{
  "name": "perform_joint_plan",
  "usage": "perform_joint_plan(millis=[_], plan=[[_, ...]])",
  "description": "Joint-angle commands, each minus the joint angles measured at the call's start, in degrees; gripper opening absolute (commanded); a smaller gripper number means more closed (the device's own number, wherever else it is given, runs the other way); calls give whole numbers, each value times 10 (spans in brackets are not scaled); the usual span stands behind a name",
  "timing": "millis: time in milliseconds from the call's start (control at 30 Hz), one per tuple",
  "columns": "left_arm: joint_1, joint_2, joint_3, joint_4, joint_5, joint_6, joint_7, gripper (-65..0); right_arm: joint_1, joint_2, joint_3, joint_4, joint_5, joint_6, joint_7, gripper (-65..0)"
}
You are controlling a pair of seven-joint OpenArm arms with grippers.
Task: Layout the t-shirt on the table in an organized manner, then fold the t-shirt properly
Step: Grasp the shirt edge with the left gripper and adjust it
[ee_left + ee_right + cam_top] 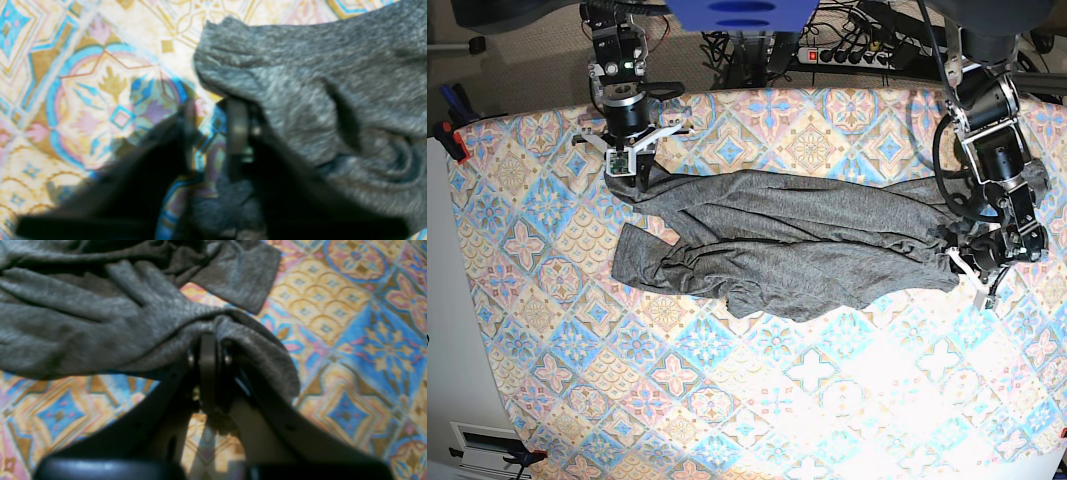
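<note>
The dark grey t-shirt [797, 250] lies crumpled and stretched lengthwise across the patterned table [777, 400]. My right gripper [627, 165] at the back left is shut on one end of it; in the right wrist view its fingers [208, 340] pinch a bunched fold of the t-shirt [83, 316]. My left gripper [967, 262] is at the shirt's other end on the right. In the blurred left wrist view its jaws [211, 126] stand a little apart with the table [100, 100] showing between them. The t-shirt [317, 83] drapes over the outer side of the right-hand finger [237, 133].
A power strip with cables [847, 50] lies behind the table's far edge. A red clamp [452, 140] sits at the table's left corner, where the table ends along the left side. A sleeve [240, 273] lies flat beyond the right gripper.
</note>
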Motion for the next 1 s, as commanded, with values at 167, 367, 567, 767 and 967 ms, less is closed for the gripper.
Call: perform_joint_plan(millis=[167,367,567,767,967], plan=[[2,30,8,-7,-13,-25,119,-650,1,3,1,9,-2,-1,16,-650],[3,39,7,15,-14,-25,126,-650,1,3,1,9,-3,-1,16,-650],[12,56,-19,176,-65,-25,240,-650,1,3,3,11,-3,-1,17,-650],[23,55,-29,336,-172,-25,331,-650,0,3,1,16,-3,-1,17,-650],[25,57,-119,412,-179,-25,365,-650,-2,3,4,16,-4,-1,17,-650]])
